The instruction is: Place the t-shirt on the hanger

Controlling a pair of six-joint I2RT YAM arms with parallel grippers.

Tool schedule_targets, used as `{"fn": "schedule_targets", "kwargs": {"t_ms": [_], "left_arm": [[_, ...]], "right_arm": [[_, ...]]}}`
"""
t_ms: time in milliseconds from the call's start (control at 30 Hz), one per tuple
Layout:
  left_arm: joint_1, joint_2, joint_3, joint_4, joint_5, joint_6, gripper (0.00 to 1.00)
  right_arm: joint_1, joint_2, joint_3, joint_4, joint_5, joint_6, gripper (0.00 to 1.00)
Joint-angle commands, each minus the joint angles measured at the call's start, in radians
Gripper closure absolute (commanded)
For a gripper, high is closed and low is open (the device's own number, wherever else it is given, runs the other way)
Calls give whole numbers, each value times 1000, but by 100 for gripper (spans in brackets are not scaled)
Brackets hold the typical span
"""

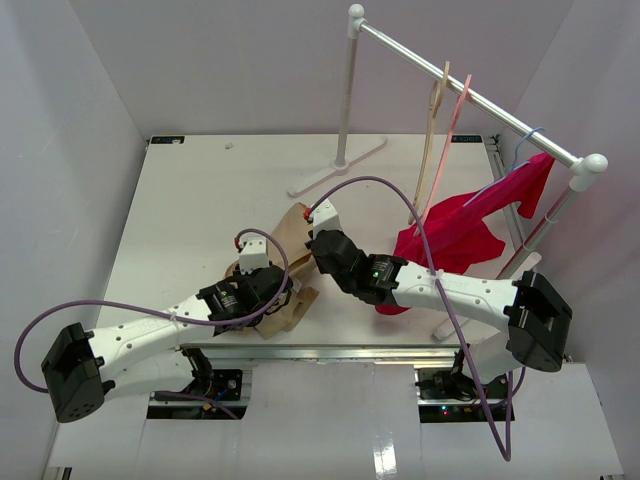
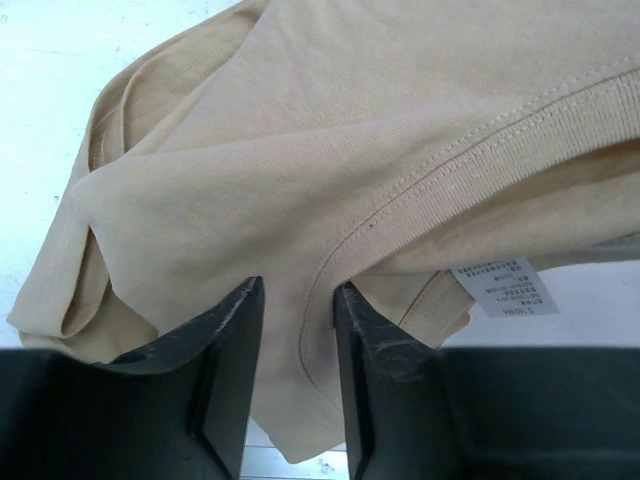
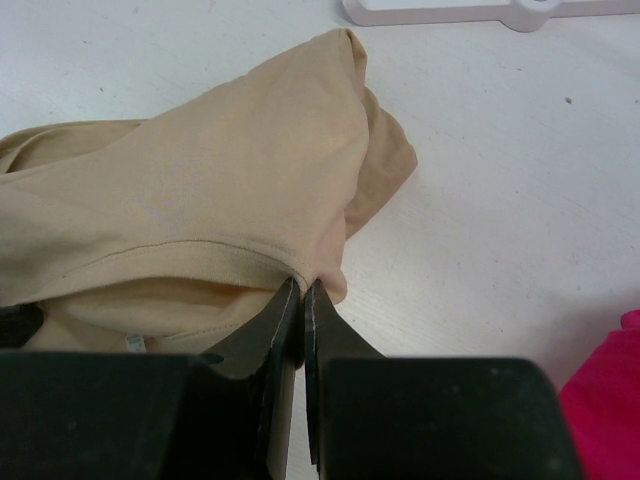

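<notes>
From above, a white table [image 1: 190, 200] carries a clothes rack whose silver rail [image 1: 410, 55] runs from a post [image 1: 347, 90] near the middle of the far edge toward the right edge. On the rail hang a peach-tan hanger [image 1: 434, 125], the pink hanger [image 1: 458, 115] just beside it and bare, and farther right a thin blue hanger [image 1: 522, 140] bearing a magenta-red garment [image 1: 460, 225] that drapes down to the right arm [image 1: 470, 290]. That garment hangs between the arm and the rail. The left arm [image 1: 150, 340] and the right arm both reach in to the t-shirt [image 1: 292, 315], which is bunched at the middle of the table, close to its near edge and well apart from the hangers; purple cables [image 1: 380, 185] loop over both arms. In the left wrist view the t-shirt is plain tan with a ribbed, double-stitched neckband, folded in several layers above the table. The left gripper [image 2: 300, 290] has its jaws part-way apart and closing around loose cloth between the fingers, not yet gripping the shirt just by the neckband. A small white care tag [image 2: 500, 288] hangs from the neck seam; its print is too small to read. In the right wrist view the right gripper [image 3: 302, 285] has its jaws pressed together, pinching a stitched edge of the tan cloth at the tips. The shirt rises in a soft hump to the left of them, the rack's white foot [image 3: 450, 10] lies at the far edge of the view, and a strip of the magenta-red garment shows at the lower right.
</notes>
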Motion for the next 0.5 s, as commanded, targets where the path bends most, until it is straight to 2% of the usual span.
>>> {"fn": "schedule_targets", "kwargs": {"t_ms": [0, 67, 267, 467], "left_arm": [[3, -5, -2, 2, 27, 18, 60], [3, 13, -3, 1, 24, 19, 66], [3, 66, 16, 3, 40, 18, 98], [2, 50, 31, -9, 24, -13, 100]], "right_arm": [[1, -40, 30, 24, 48, -4, 92], [1, -43, 28, 23, 47, -4, 92], [0, -50, 17, 23, 57, -7, 92], [-3, -49, -8, 26, 75, 2, 92]]}}
